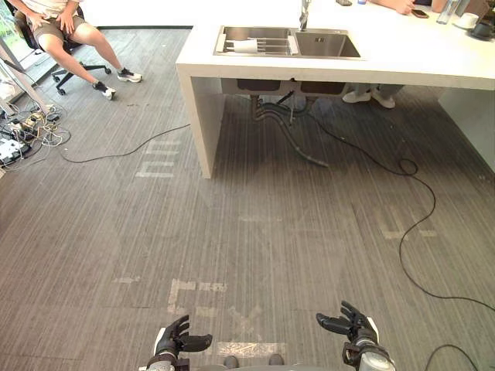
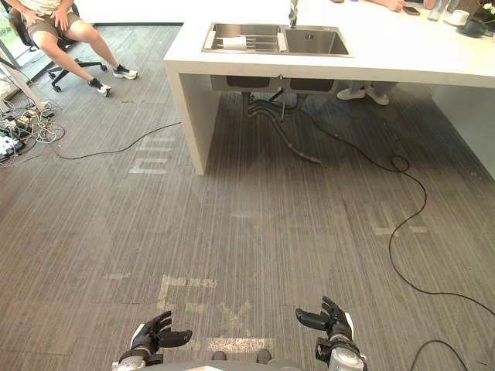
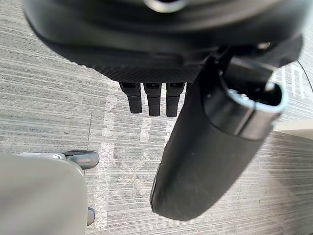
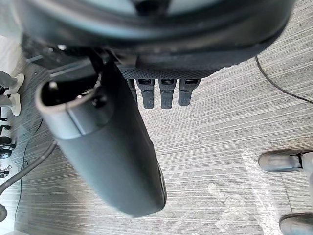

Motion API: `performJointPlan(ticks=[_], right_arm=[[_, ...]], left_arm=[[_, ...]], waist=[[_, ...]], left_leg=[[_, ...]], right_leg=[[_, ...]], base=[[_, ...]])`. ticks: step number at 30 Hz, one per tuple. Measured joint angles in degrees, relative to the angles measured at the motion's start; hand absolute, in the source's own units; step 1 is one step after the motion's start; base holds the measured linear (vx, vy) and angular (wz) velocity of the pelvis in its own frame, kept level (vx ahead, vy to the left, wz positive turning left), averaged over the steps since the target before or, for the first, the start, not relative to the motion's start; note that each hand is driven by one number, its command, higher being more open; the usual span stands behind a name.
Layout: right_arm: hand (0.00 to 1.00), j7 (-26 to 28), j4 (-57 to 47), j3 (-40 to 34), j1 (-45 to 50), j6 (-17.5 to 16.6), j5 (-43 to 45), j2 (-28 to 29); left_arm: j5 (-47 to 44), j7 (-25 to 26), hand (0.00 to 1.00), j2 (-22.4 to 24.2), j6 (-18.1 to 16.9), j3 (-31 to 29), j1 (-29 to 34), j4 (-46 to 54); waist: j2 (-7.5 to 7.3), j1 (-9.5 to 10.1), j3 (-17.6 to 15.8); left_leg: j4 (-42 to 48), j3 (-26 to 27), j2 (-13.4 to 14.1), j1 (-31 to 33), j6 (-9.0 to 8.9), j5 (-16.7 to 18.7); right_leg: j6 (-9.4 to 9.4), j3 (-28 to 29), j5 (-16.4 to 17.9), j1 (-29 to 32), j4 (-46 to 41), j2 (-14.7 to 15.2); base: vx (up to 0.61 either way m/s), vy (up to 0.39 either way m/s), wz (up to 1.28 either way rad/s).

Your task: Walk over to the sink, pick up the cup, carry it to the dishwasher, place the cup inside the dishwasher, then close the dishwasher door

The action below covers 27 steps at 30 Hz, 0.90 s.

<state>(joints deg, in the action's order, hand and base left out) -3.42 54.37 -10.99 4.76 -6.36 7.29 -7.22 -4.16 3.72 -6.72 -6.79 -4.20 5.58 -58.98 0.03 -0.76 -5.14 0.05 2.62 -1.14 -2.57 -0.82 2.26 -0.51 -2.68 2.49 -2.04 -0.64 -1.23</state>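
Stands well back from the white desk (image 1: 402, 54) on the grey floor (image 1: 255, 216). Holds left hand (image 1: 173, 341) and right hand (image 1: 352, 325) low in front, fingers loosely spread, gripping nothing. Sees the white cup (image 1: 246, 46) lying on its side in the left basin of the sink (image 1: 331, 45), far from both hands

Sink (image 1: 329, 45) sits in the counter (image 1: 418, 54) way up ahead, with the cup (image 1: 246, 46) lying in its left basin. Far left there's a person (image 1: 54, 23) on a chair (image 1: 73, 73), and a cable tangle (image 1: 27, 131) on the floor (image 1: 255, 232) nearer in.
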Motion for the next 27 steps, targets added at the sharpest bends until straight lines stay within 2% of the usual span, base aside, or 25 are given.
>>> performJointPlan(ticks=[8,27], right_arm=[[0.90,0.6,0.0,-2.8,0.2,0.0,2.7,0.0],[0.90,0.4,0.2,-3.8,0.2,0.0,2.8,0.1]], left_arm=[[-3.9,0.0,0.90,0.7,0.0,-4.4,0.3,0.1],[-5.5,0.0,0.90,0.7,0.0,-4.2,1.8,0.7]], waist=[[0.27,-0.15,-0.1],[0.49,0.06,-0.2]], left_leg=[[0.0,0.4,0.1,-0.6,0.01,0.0],[-0.6,1.5,0.1,-0.7,0.11,0.0]], right_leg=[[0.00,0.4,0.0,-0.5,0.0,0.0],[-0.01,0.5,0.0,-0.7,0.9,-0.1]], base=[[0.00,0.000,0.00],[0.00,0.000,0.00]])
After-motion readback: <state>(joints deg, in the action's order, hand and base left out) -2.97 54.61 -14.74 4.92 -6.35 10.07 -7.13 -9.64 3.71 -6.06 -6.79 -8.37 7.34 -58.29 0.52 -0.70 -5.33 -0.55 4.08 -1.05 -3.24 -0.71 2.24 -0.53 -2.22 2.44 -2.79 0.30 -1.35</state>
